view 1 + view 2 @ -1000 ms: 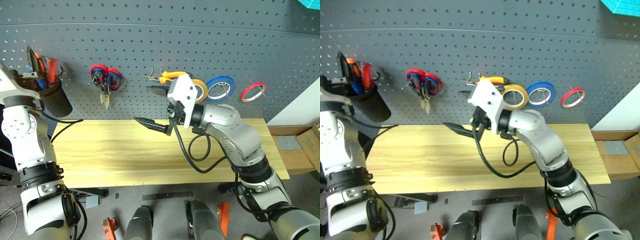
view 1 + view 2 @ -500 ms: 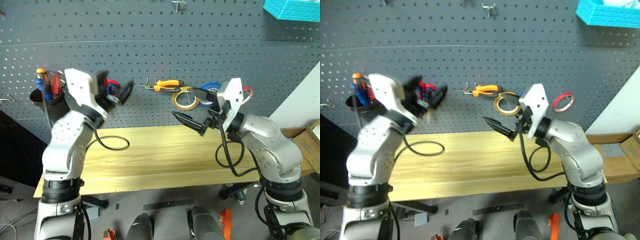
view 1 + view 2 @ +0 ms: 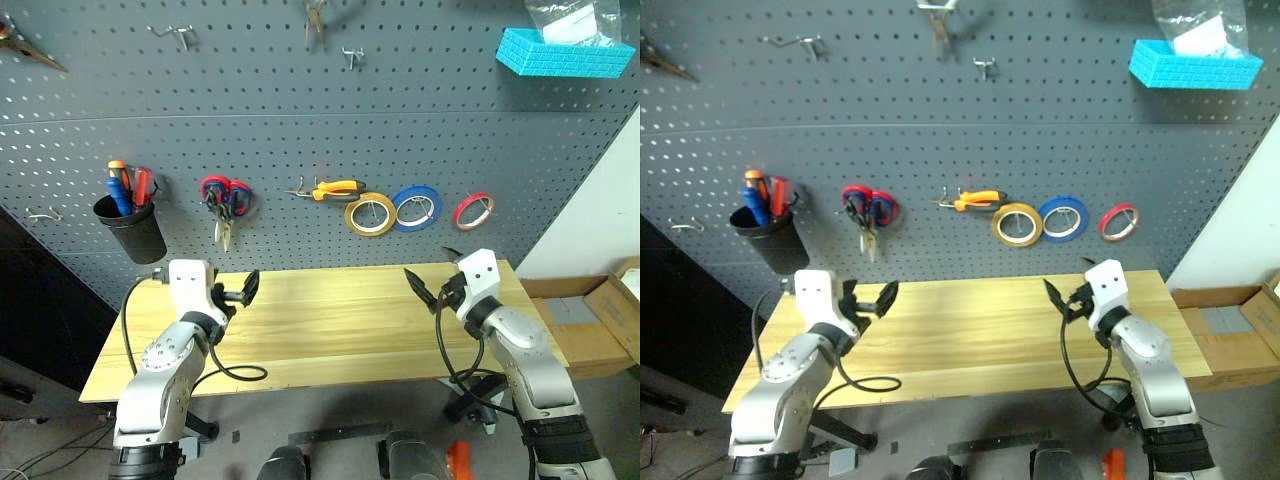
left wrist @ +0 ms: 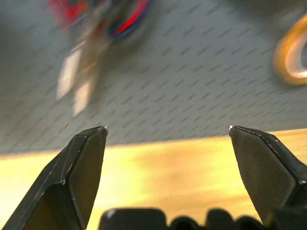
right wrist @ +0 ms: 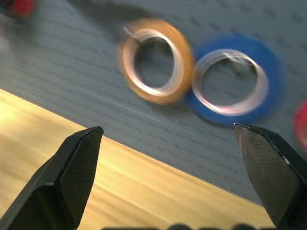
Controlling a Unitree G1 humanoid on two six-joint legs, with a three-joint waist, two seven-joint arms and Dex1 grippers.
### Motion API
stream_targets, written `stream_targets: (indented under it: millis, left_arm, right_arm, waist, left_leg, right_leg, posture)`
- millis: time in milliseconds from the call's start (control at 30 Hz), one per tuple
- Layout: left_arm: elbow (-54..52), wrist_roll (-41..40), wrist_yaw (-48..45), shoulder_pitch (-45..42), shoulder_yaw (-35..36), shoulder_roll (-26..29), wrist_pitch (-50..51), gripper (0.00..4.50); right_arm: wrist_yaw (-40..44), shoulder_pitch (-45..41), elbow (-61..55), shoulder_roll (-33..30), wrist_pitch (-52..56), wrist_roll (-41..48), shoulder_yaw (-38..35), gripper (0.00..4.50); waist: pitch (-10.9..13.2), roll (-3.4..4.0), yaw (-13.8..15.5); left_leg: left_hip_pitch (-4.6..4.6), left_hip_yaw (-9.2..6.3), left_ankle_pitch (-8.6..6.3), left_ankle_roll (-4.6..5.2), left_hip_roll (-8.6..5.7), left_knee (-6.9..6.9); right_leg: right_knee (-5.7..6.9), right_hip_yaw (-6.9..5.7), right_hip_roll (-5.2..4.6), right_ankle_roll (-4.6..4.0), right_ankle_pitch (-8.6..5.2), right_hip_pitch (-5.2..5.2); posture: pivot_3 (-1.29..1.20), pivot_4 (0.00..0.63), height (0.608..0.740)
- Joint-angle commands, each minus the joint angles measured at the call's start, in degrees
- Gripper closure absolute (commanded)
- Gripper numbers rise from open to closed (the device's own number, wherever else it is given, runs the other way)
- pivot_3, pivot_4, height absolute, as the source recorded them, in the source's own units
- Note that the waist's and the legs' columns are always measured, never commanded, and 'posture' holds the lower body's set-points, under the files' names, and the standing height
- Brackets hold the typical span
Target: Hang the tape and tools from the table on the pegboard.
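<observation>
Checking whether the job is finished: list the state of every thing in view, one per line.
red tape ring: hung on the pegboard
blue tape roll: hung
yellow tape roll: hung
orange-handled pliers: hung, lying level
red-and-blue-handled scissors: hung, blades down
black cup: hung, screwdrivers standing in it
table: bare
left claw: open, holding nothing
right claw: open, holding nothing
</observation>
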Motion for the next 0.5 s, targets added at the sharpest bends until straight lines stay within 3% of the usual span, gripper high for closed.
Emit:
stream_targets:
  millis: [33,233,500]
  left_arm:
    - [3.8,3.0,3.9,2.3,3.8,-1.8,-3.6,0.16]
    - [9.2,6.8,5.0,4.4,5.2,-2.1,-8.3,0.16]
    - [11.2,9.2,5.3,4.2,5.4,-2.8,-12.4,0.16]
  right_arm:
    - [-2.8,0.0,7.3,0.4,-5.2,-1.4,-3.2,0.0]
    - [-4.2,-0.8,15.7,0.5,-8.5,-1.2,-5.6,0.0]
    - [-4.9,-1.4,18.0,1.1,-9.7,-1.1,-6.4,0.0]
  waist:
    - [-0.8,0.1,0.5]
    - [-1.3,0.2,2.0]
    - [-1.9,0.4,2.1]
  left_leg:
    - [0.04,0.02,0.0,0.0,0.01,-0.01]
    - [0.63,0.0,-0.06,0.09,0.02,-0.05]
    - [0.66,0.01,-0.09,0.12,0.03,-0.07]
  right_leg:
    - [-0.02,0.02,0.01,-0.01,0.0,0.04]
    - [-0.22,-0.02,0.01,-0.05,-0.05,0.71]
    - [-0.28,-0.01,0.01,-0.18,-0.14,0.77]
  posture:
    - [0.02,0.0,0.74]
    - [0.03,0.0,0.74]
    - [0.03,0.0,0.74]
